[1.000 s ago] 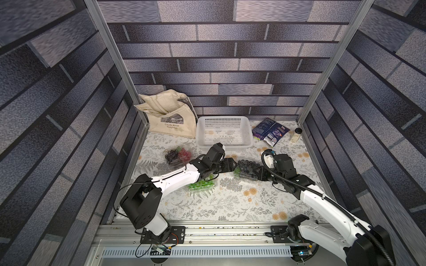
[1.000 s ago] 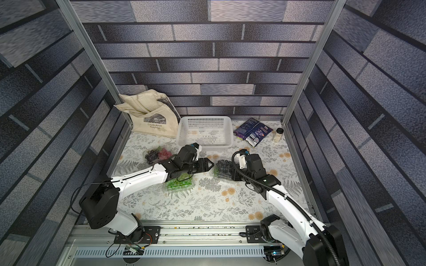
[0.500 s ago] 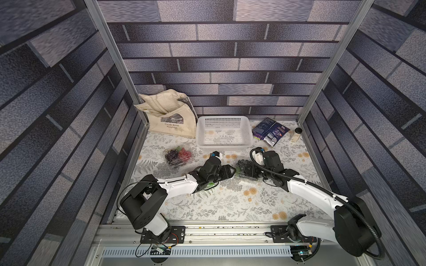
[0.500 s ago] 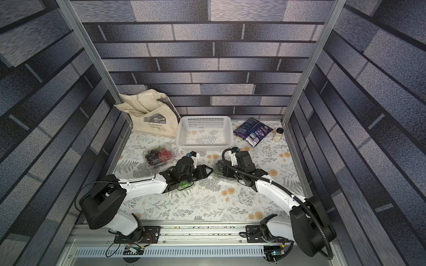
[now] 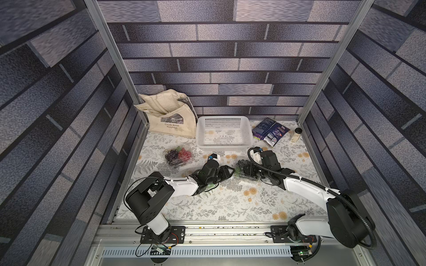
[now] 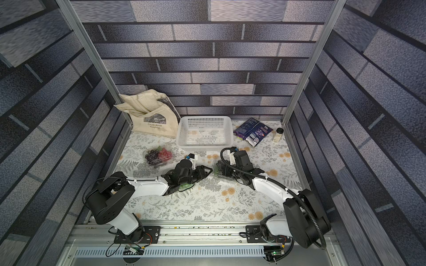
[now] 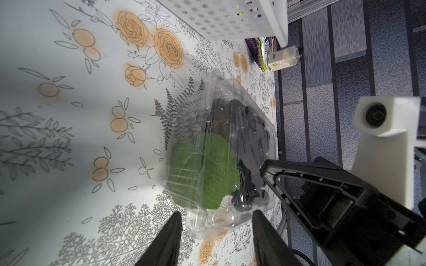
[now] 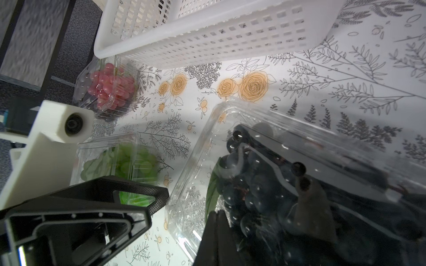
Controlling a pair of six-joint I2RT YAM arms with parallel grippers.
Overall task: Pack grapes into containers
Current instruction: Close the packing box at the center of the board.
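The clear box of dark grapes (image 5: 246,171) sits in the middle of the table (image 5: 230,202), right between the two arms. The left gripper (image 7: 217,221) is part open, with the box's short end just ahead of its fingers. The box stretches long-ways away from it. The right gripper (image 8: 216,221) is squeezed shut at the box's rim; I cannot tell if it pinches plastic. The green grape box (image 8: 129,161) lies under the left arm. The white basket (image 5: 222,118) stands clear by the back edge.

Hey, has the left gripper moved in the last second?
Yes. The left gripper has come down toward the table.
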